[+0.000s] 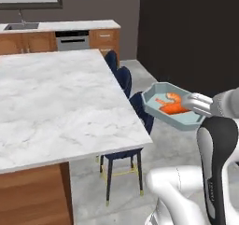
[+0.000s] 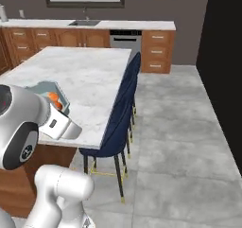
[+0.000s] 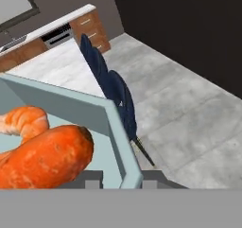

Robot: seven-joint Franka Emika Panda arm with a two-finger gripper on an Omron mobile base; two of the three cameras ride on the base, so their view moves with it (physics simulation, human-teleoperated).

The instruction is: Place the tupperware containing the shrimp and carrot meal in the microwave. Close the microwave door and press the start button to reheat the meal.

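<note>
The pale blue-grey tupperware [image 1: 156,95] hangs in the air just off the right edge of the island, tilted slightly. My gripper [image 1: 190,103] is shut on its near rim. The shrimp and carrot meal [image 1: 171,105] lies inside it, orange and heaped. In the hand view the tupperware wall [image 3: 90,113] runs across close up, with the curled shrimp [image 3: 23,120] and a carrot chunk [image 3: 47,158] in front of it, and my gripper [image 3: 122,179] clamps the rim. From the right base view the tupperware [image 2: 45,86] peeks out behind my arm. The microwave and its door are out of view.
A white marble island [image 1: 56,102] fills the left. Navy chairs [image 2: 123,109] stand along its right side, just beyond the tupperware. A back counter with a sink [image 2: 85,22] and wooden drawers runs along the far wall. A tall dark wall [image 1: 186,32] rises at the right. Grey floor [image 2: 179,142] lies open.
</note>
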